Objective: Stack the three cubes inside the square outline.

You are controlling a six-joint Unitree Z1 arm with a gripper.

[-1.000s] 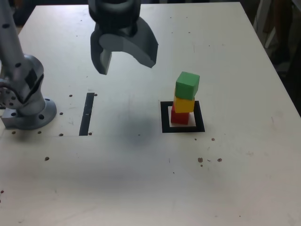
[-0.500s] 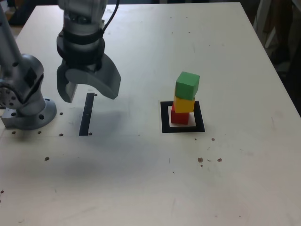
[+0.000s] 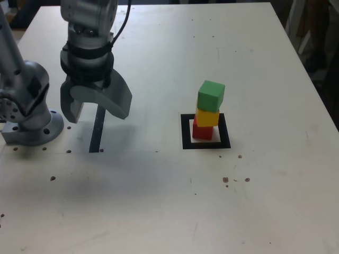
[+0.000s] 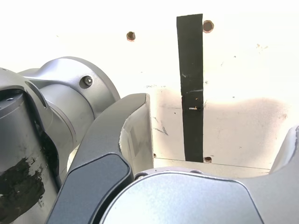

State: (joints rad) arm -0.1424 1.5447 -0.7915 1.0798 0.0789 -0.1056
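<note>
You are looking at a green cube, a yellow cube, a red cube, a black square outline showing a pale centre, a black strip, a grey gripper, an off-white table showing dark specks.

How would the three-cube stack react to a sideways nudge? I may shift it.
Probably it topples rather than slides: the stack is tall and narrow. The green cube sits slightly skewed on the yellow cube, so it would likely fall first. The cubes look rigid and light.
</note>
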